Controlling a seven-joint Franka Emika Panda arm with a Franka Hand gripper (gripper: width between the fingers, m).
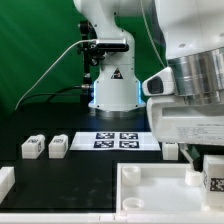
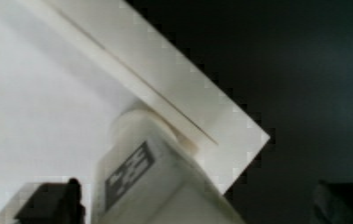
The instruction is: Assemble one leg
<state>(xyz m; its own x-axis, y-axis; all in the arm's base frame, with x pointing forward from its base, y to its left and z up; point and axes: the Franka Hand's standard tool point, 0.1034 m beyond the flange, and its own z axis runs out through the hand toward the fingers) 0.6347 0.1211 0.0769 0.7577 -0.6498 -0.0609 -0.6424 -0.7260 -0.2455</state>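
A leg (image 2: 141,168), a white block with a black-and-white tag, stands upright at a corner of the large white tray (image 2: 66,90). It also shows in the exterior view (image 1: 213,181), at the tray's (image 1: 150,190) near corner on the exterior view's right. My gripper (image 2: 196,205) is open, with a dark finger on either side of this leg and a gap on both sides. In the exterior view the gripper (image 1: 204,166) hangs just above the leg. Three more legs lie on the black table, two (image 1: 32,147) (image 1: 58,146) on the exterior view's left and one (image 1: 170,150) beside my gripper.
The marker board (image 1: 118,139) lies in front of the robot base (image 1: 112,85). Another white part (image 1: 5,181) sits at the exterior view's left edge. A green curtain hangs behind.
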